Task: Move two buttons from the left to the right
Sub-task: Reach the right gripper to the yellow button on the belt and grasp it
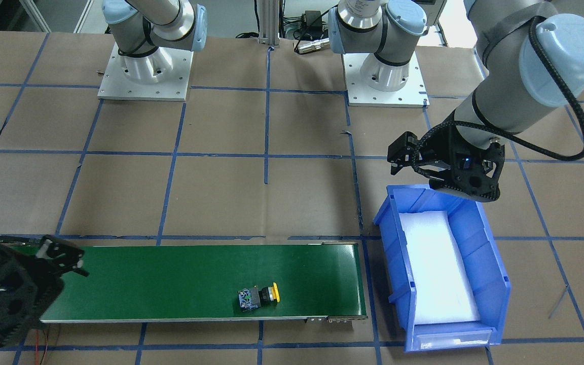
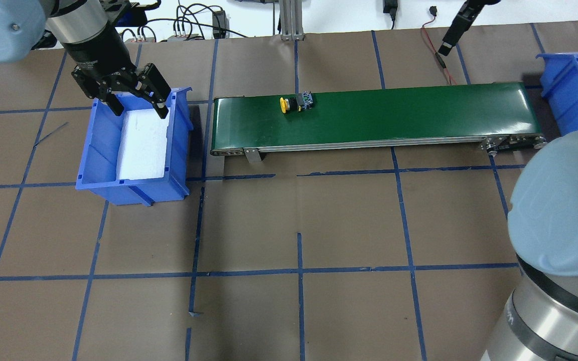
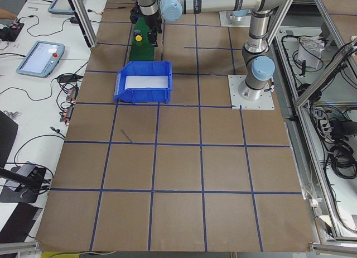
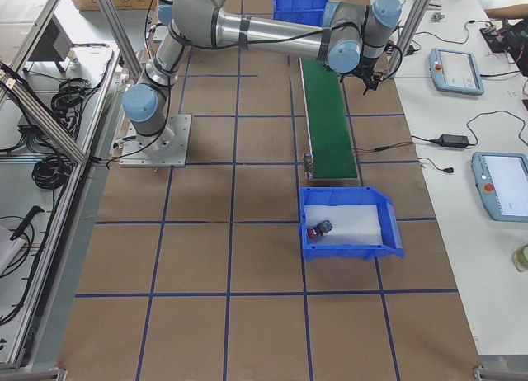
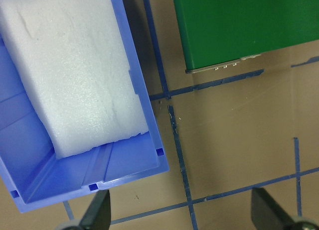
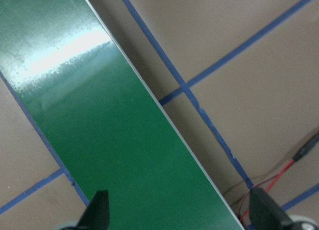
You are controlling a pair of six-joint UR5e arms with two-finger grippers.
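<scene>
A yellow-capped button (image 2: 296, 103) lies on its side on the green conveyor belt (image 2: 419, 113), toward the belt's left end. The exterior right view shows a red-capped button (image 4: 317, 230) resting on white foam inside the right blue bin (image 4: 388, 232). My left gripper (image 2: 138, 106) hangs open and empty over the far end of the left blue bin (image 2: 99, 165), which holds only a white foam pad (image 5: 75, 70). Above the right end of the belt my right gripper (image 6: 179, 207) is open, with nothing between its fingers.
The belt runs between the two bins along the table's far side. A red-and-black cable (image 2: 437, 55) lies behind the belt's right part. Brown paper with blue tape lines (image 2: 299, 271) covers the table. The arm bases (image 1: 145, 71) stand on the robot's side.
</scene>
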